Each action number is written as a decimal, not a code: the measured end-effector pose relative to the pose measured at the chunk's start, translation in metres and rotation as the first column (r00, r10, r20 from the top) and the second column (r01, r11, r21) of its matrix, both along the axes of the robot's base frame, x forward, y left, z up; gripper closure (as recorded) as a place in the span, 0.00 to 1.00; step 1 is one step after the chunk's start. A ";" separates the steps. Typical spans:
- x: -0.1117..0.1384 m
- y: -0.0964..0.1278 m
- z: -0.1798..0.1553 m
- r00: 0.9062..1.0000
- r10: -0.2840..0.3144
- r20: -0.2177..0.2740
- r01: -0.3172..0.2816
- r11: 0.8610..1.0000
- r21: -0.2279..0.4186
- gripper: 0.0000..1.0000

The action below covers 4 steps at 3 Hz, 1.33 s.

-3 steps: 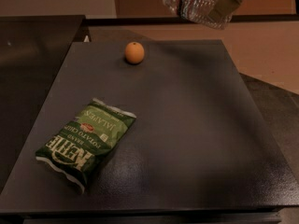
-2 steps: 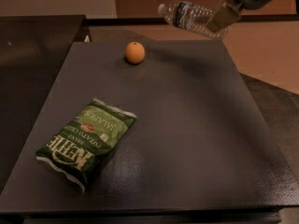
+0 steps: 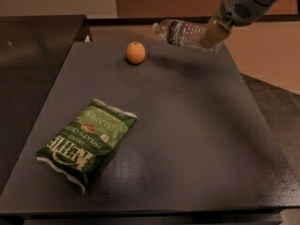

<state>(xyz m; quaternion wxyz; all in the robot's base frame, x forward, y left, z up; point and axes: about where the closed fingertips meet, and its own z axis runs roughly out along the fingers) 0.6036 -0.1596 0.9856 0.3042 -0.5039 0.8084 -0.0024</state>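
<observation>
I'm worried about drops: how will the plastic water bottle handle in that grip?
The water bottle, held sideways by the pincer above the far edge of the table, looks thin-walled, so probably squashy and slippery. Being round, it would likely roll if laid down.

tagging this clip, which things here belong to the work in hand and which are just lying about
In hand: gripper, upper right, over the far edge of the dark flat table; clear plastic water bottle, held sideways in the gripper.
Lying about: small round orange, near the far edge; green Kettle chip bag, front left.
</observation>
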 end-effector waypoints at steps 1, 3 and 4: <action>-0.004 0.004 -0.002 1.000 0.025 0.008 -0.025 1.000 -0.018 1.00; -0.047 0.009 -0.029 0.991 0.138 0.000 -0.137 0.988 -0.069 1.00; -0.067 0.011 -0.048 0.978 0.205 -0.021 -0.206 0.975 -0.085 0.81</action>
